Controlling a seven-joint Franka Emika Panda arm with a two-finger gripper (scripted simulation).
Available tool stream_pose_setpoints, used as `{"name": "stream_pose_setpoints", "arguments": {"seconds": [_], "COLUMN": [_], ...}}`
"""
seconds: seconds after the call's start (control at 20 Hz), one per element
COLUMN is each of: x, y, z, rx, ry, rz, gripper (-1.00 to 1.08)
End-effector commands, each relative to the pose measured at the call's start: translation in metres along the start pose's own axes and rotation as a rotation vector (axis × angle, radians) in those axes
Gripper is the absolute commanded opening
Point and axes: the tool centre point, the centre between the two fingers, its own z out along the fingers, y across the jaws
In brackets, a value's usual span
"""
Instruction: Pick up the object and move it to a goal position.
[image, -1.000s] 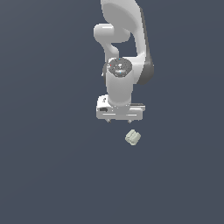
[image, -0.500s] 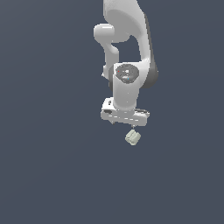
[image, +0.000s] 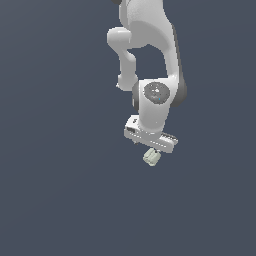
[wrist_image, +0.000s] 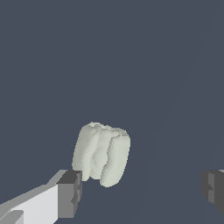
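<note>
Gripper (wrist_image: 141, 190) lower than before, fingers spread wide; lobed, ridged pale object (wrist_image: 101, 153) between.

This is not a real room. It is a made-up computer world. Everything behind the white robot arm (image: 150, 65) is one flat, dark blue-grey color, from the upper left of the frame to the lower right. There are no walls or furniture. A floor may be there, but it is hard to tell. The shapes look smooth, like drawn toys.
</note>
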Motion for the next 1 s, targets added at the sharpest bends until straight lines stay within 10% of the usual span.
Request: {"name": "stream_pose_setpoints", "arguments": {"seconds": [0.0, 0.95], "x": [-0.001, -0.006], "y": [-0.007, -0.034], "z": [0.006, 0.026], "rx": [-0.003, -0.011], "ry": [0.004, 0.021], "rz": [0.055, 0.252], "gripper": [1.0, 1.0]}}
